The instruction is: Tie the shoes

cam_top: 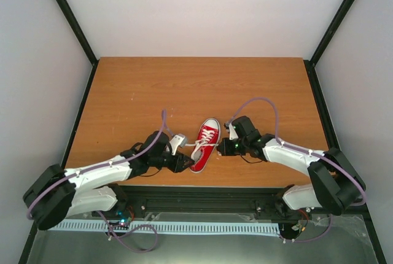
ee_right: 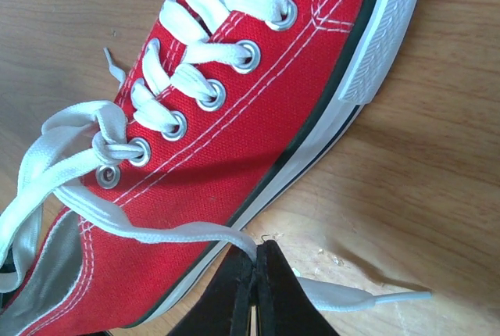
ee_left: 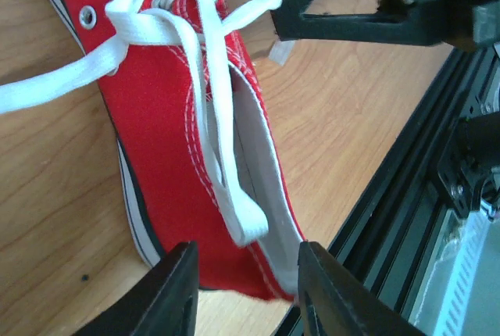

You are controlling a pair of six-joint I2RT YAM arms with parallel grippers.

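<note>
The red sneaker (cam_top: 206, 143) with white toe cap and white laces lies near the table's front edge, toe pointing away. My left gripper (cam_top: 184, 163) is open at the shoe's heel; in the left wrist view (ee_left: 246, 289) the heel (ee_left: 234, 258) and a folded white lace loop (ee_left: 246, 223) lie just ahead of its spread fingers. My right gripper (cam_top: 225, 148) is shut on a white lace (ee_right: 180, 233) right beside the shoe's sole; the lace runs from the top eyelet into the closed tips (ee_right: 256, 267), and its free end (ee_right: 359, 298) trails on the wood.
The black frame rail (ee_left: 406, 195) runs along the table's front edge just behind the heel. The right arm's gripper (ee_left: 367, 16) shows across the shoe in the left wrist view. Another lace end (ee_left: 47, 86) stretches leftwards over the wooden tabletop (cam_top: 202, 86).
</note>
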